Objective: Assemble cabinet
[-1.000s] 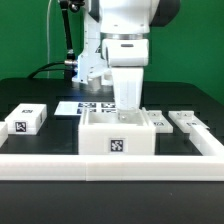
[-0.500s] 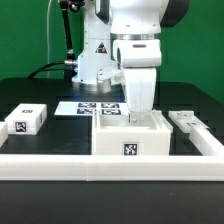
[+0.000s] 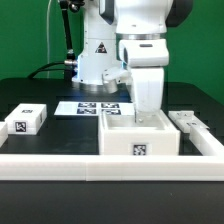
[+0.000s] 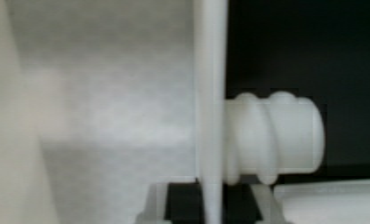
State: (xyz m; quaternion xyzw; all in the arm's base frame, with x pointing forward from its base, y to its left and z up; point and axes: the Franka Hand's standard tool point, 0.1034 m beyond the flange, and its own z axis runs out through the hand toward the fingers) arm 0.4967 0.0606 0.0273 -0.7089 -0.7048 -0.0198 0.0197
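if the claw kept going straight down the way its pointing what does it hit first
The cabinet. The claw points down into its open top, and the wrist view shows a thin white wall between the fingers, so it likely bottoms out on that wall or the cabinet floor; depth is unclear.

Arm [image 3: 140, 22] upright, wrist vertical; gripper [image 3: 148, 108] pointing straight down, fingers [image 4: 175, 206] nipped on cabinet [image 3: 118, 145] wall
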